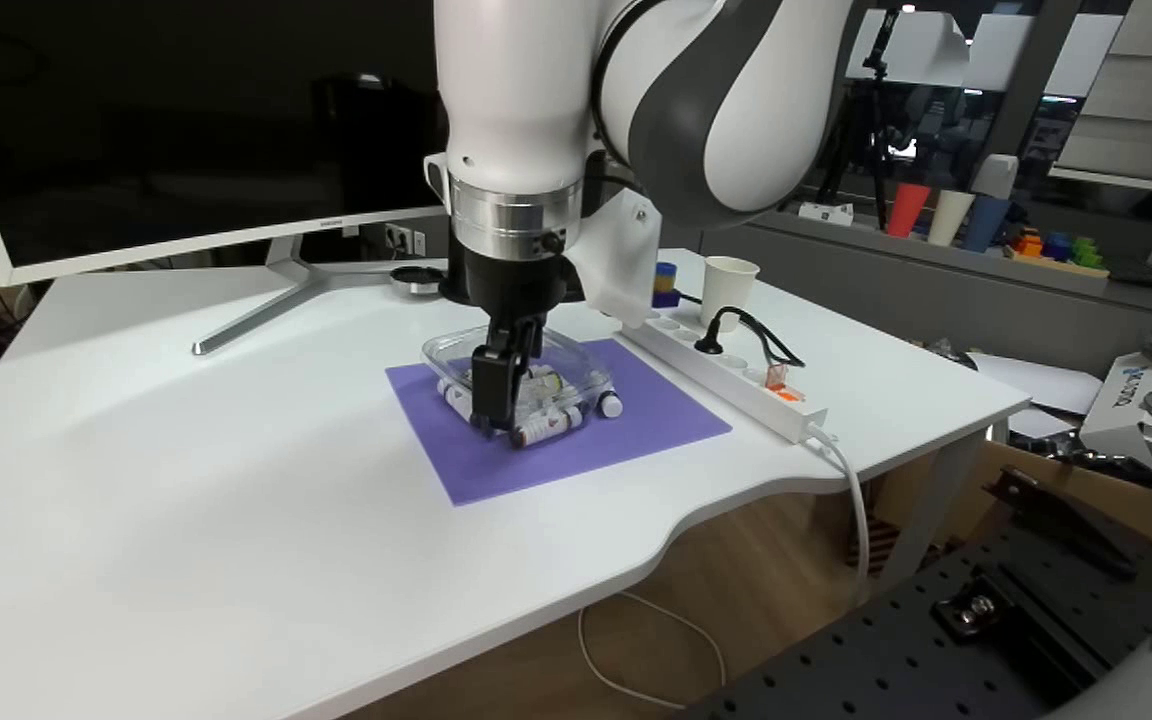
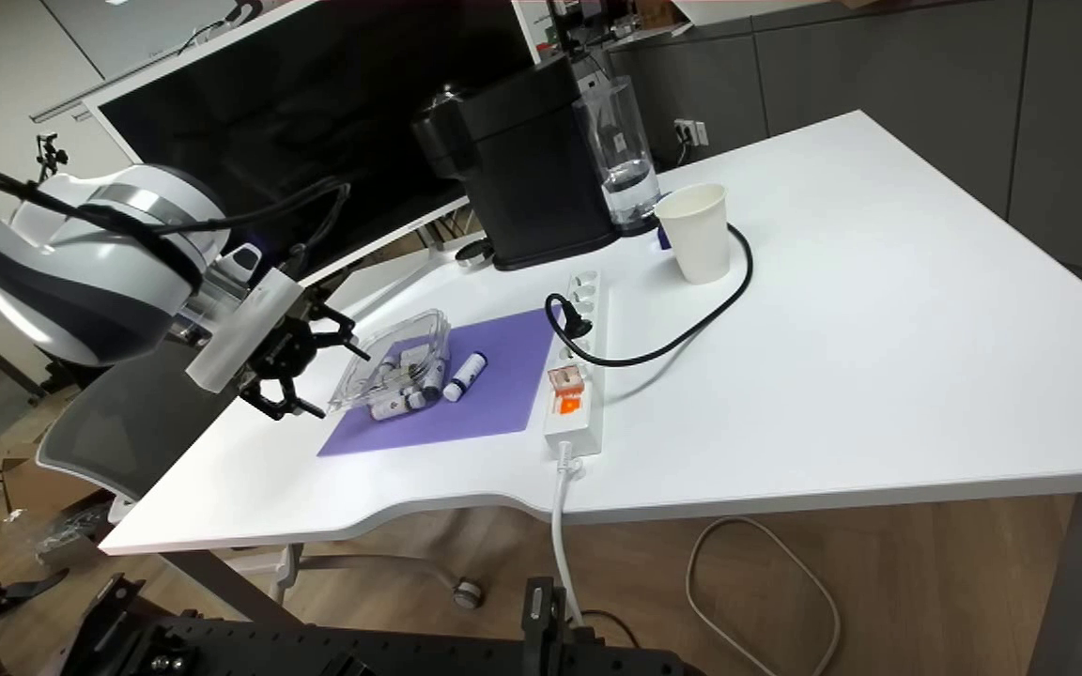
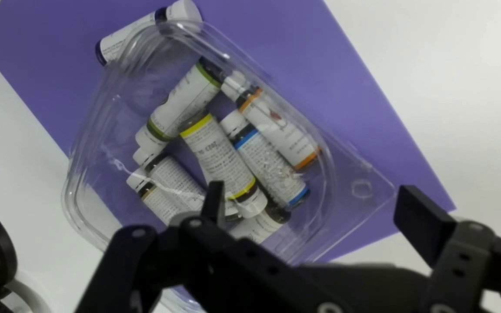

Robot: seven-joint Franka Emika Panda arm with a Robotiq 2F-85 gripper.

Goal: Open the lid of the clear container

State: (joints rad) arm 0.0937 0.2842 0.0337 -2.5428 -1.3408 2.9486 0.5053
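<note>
in an exterior view we see the pincer (image 2: 342,385) spread wide apart at the left side of the clear plastic container (image 2: 414,330); we cannot tell whether they touch. the container rests on the left part of the purple mat (image 2: 508,376), partly past its edge, on the white worktop (image 2: 832,329). in the wrist view we find its transparent lid (image 3: 118,163) over small labelled bottles (image 3: 218,150). right of the mat we see the white power strip (image 1: 726,380).

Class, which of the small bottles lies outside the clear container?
The white-capped bottle lying alone on the purple mat beside the clear container. That sets it apart: the other bottles show inside, through the transparent plastic.
</note>
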